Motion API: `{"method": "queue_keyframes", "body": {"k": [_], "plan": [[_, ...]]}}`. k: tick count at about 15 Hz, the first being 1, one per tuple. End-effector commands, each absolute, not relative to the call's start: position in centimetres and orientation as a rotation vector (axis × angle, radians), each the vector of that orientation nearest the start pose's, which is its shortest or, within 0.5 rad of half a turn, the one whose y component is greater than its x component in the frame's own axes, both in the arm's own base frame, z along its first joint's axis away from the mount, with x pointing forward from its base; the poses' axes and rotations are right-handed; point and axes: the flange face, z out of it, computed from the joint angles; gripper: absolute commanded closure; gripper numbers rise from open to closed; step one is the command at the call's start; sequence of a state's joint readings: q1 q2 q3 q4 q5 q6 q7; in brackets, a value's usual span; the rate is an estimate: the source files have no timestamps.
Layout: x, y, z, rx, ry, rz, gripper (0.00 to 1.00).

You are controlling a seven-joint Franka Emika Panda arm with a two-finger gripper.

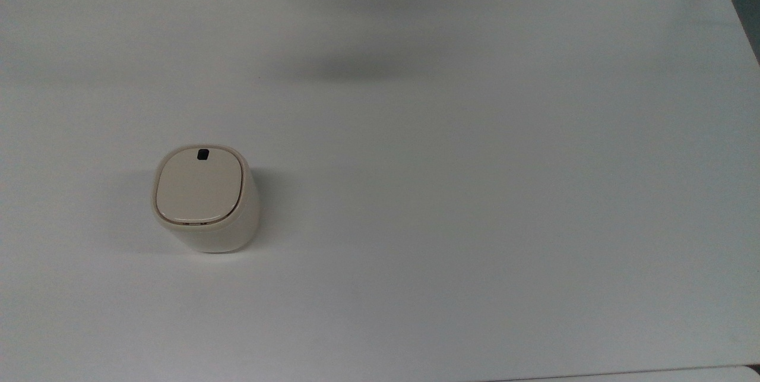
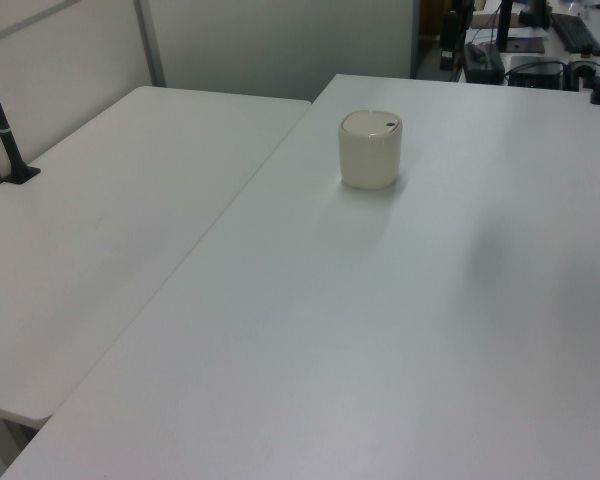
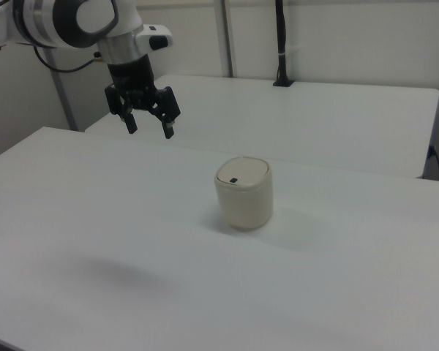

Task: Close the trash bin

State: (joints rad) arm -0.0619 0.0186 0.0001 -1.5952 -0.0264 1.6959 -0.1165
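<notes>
Right view: trash bin [image 3: 244, 194] sits lid-down, shut — gripper [image 3: 151, 128] hangs apart, fingers spread, empty.

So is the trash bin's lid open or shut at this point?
Shut. The trash bin stands upright with its lid lying flat and flush inside the rim, no inside showing. The gripper hangs apart from it, fingers spread.

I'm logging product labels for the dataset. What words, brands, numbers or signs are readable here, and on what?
None readable.
The trash bin is plain cream; its lid carries only a small black tab, no lettering.
The white table is unmarked.
The gripper and arm show no legible marking.
</notes>
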Motion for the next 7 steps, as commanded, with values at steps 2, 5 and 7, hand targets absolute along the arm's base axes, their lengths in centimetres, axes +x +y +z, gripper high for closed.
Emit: {"method": "queue_keyframes", "body": {"k": [2, 5, 7], "plan": [[56.53, -3.58, 61.28, -3.172, -0.169, -0.097, 0.00], [56.56, -3.55, 61.30, -3.169, -0.166, -0.102, 0.00], [56.48, -3.46, 61.35, -3.168, -0.171, -0.097, 0.00]]}}
